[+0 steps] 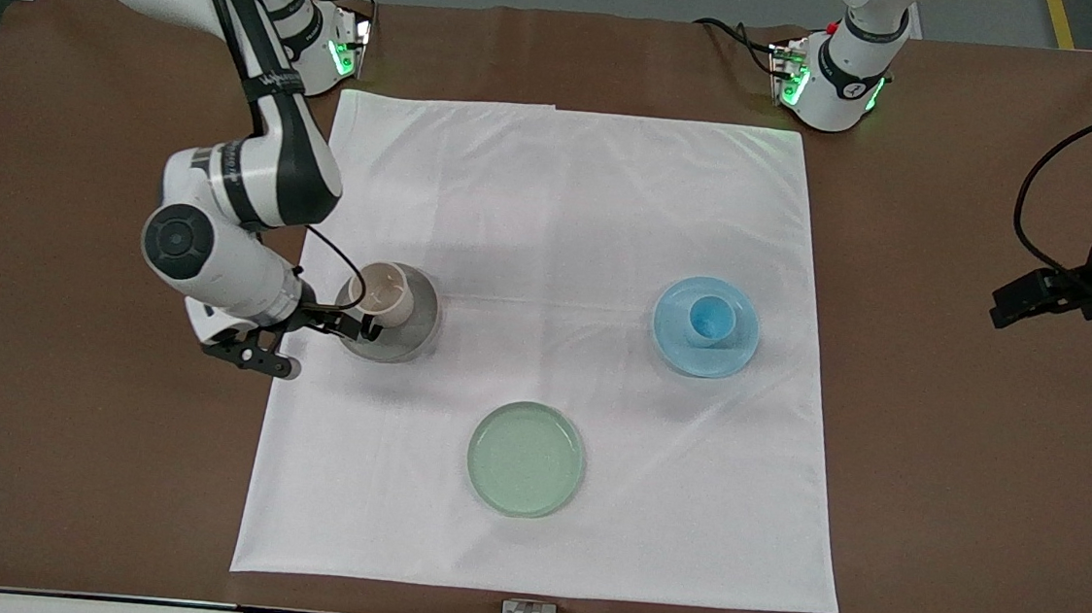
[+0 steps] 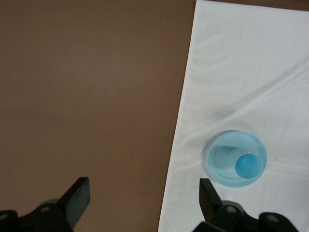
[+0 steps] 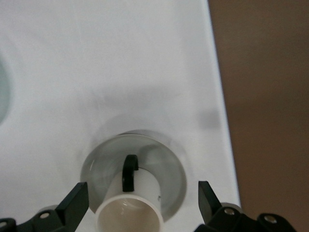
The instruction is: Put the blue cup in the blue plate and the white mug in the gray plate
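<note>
The white mug (image 1: 381, 296) stands upright in the gray plate (image 1: 415, 330), toward the right arm's end of the white cloth. My right gripper (image 1: 324, 343) is open well above the plate's edge. In the right wrist view the mug (image 3: 130, 205), with its black handle (image 3: 129, 171), sits between the spread fingers of the gripper (image 3: 142, 203) without touching them, on the gray plate (image 3: 166, 164). The blue cup (image 1: 711, 319) stands in the blue plate (image 1: 678, 341). My left gripper (image 1: 1014, 304) moves open over the bare table; its wrist view (image 2: 144, 198) shows cup (image 2: 248, 165) and plate (image 2: 222, 157).
A pale green plate (image 1: 526, 458) lies on the white cloth (image 1: 564, 201), nearer to the front camera than the other two plates; its rim shows in the right wrist view (image 3: 2, 92). Brown tabletop (image 1: 61, 405) surrounds the cloth.
</note>
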Controlling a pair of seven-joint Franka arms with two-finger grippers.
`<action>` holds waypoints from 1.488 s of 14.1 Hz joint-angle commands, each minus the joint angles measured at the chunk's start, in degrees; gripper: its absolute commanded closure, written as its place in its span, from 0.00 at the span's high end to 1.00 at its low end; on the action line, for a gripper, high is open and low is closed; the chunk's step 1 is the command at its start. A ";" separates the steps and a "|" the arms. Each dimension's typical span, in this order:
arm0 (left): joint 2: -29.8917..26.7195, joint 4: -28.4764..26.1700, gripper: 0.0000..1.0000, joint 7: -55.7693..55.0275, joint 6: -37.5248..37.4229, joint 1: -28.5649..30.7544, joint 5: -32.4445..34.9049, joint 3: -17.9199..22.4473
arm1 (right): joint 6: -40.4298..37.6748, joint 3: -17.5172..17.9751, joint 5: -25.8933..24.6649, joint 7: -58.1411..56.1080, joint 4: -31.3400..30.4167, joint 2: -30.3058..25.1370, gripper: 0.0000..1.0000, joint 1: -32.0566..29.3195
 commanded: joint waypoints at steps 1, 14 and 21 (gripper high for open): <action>-5.26 -2.59 1.00 5.35 -4.07 -6.83 -4.11 10.56 | -7.05 0.58 -1.11 -7.43 4.00 -1.48 1.00 -5.95; -20.12 -18.94 1.00 4.84 -0.75 -16.43 -5.79 17.81 | -31.94 0.14 -6.38 -22.39 22.18 -6.32 1.00 -21.51; -21.10 -20.01 1.00 4.31 1.28 -17.14 -8.17 17.28 | -36.41 0.31 -1.72 -23.10 21.67 -10.09 1.00 -21.26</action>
